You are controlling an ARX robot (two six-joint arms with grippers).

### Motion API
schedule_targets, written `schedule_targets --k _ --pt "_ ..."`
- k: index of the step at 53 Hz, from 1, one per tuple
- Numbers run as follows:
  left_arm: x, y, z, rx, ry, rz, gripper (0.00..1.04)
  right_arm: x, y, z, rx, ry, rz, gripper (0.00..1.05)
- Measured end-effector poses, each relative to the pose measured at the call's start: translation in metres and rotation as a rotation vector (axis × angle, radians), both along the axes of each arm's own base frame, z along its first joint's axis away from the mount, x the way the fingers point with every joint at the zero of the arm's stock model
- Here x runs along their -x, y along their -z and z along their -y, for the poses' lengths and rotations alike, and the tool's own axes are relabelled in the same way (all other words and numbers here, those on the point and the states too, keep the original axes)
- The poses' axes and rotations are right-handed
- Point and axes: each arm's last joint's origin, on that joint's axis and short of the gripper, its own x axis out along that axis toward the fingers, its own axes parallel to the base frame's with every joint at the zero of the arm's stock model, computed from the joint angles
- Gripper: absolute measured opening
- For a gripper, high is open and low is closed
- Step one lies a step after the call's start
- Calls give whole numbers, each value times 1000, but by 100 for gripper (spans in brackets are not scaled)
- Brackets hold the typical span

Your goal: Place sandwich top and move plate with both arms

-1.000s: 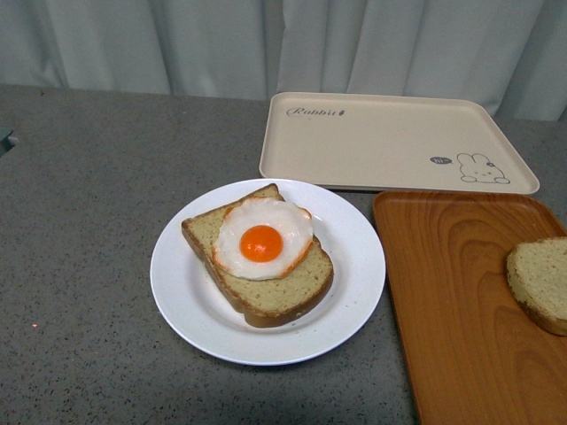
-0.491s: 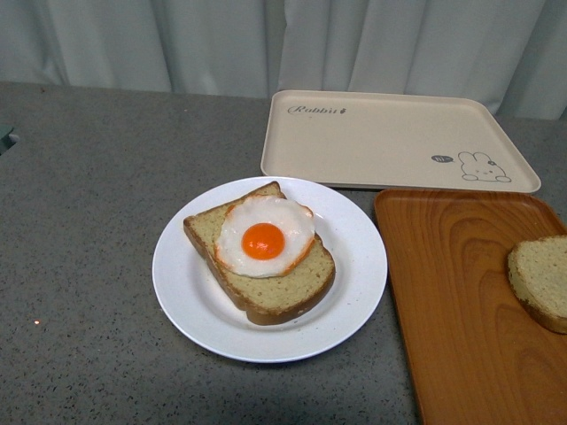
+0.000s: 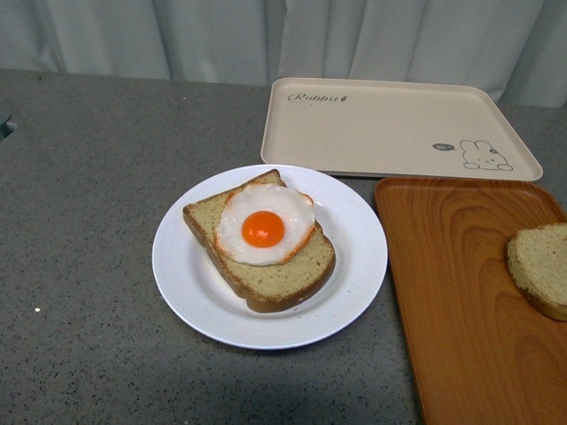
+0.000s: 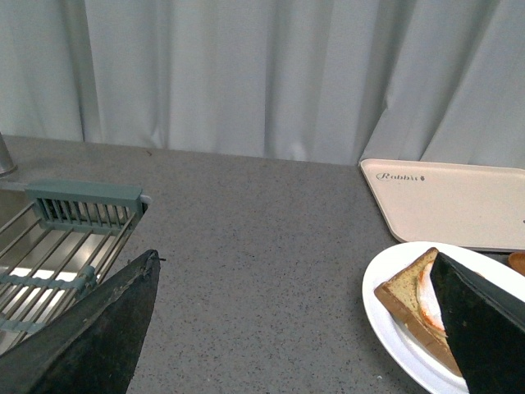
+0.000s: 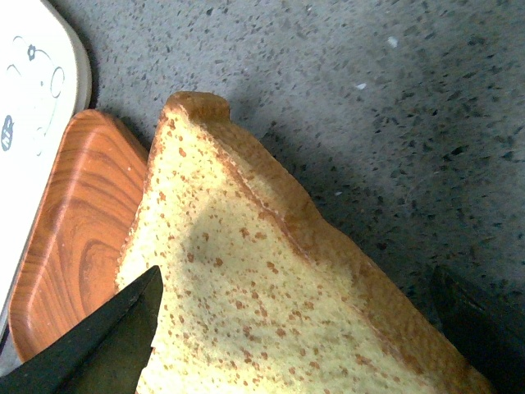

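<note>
Front view showed the plate (image 3: 186, 283) on the tabletop (image 3: 89, 221), bearing an egg-topped slice (image 3: 266, 239). The sandwich top (image 3: 540, 266) lay on the wooden tray (image 3: 452, 292). The right claw (image 5: 295, 279) was spread wide over it, and the left claw (image 4: 295, 256) was spread, holding nothing.

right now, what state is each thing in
plate, on the counter, holding the egg toast
egg toast, flat on the plate, uncovered
plain bread slice, lying on the wooden tray, not yet on the toast
rabbit tray, flat on the counter
left gripper, open, empty
right gripper, open, over the plain bread slice
</note>
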Motion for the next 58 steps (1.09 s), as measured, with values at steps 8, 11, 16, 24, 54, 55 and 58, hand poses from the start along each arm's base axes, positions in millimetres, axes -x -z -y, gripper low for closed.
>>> schedule_targets --k 8,11,16,24,54,55,58 --pt "0 0 0 0 0 0 98 -2 1 -3 -15 -14 18 96" --pt "0 0 0 0 0 0 98 -2 2 -3 -15 -14 20 92" --pt "0 0 0 0 0 0 98 -1 3 -4 -17 -16 19 80" --pt "0 0 0 0 0 0 98 -2 1 -4 -28 -17 35 55" --pt "0 0 0 0 0 0 98 -38 -99 -44 -112 -180 515 3" --pt "0 0 0 0 0 0 98 -38 -103 -50 -120 -198 533 3" --pt "0 0 0 0 0 0 98 -39 -111 -66 -140 -247 577 3"
